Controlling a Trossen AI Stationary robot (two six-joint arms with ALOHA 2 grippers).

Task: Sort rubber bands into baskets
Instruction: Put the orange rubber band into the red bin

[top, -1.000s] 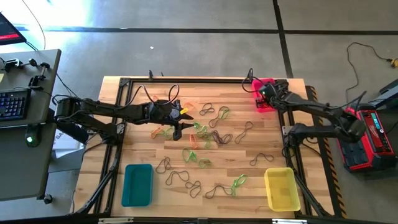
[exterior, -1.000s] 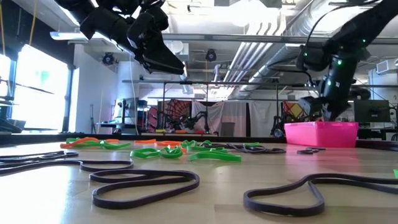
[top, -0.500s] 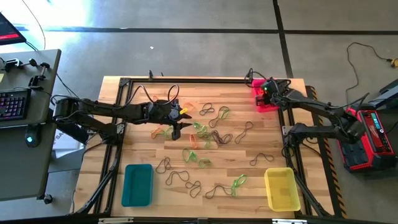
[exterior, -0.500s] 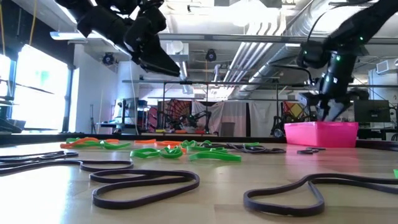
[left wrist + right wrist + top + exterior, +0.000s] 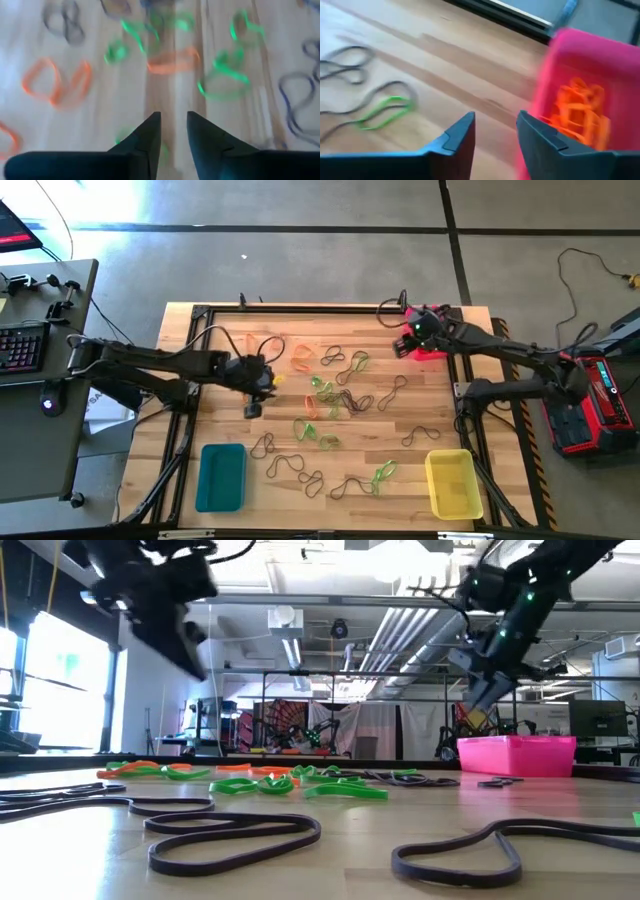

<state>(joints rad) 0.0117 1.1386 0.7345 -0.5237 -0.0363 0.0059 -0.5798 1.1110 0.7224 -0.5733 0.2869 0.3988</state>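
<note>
Left gripper (image 5: 173,125) fingers parted, nothing held, above mixed rubber bands (image 5: 330,395) strewn mid-desk (image 5: 430,405); right gripper (image 5: 495,127) fingers released, empty, beside pink basket (image 5: 620,60) where orange bands (image 5: 580,107) are piled.

table (image 5: 440,415): pale matt wood | baskets (image 5: 452,483): glossy plastic | rubber bands (image 5: 330,395): thin rubber

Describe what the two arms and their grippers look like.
Both arms are dark, slender and jointed, with black cables looping off them. The left gripper and right gripper each have two dark, wedge-shaped fingers tapering to flat tips. The right arm shows a small green light near its wrist. No other markings can be made out.
</note>
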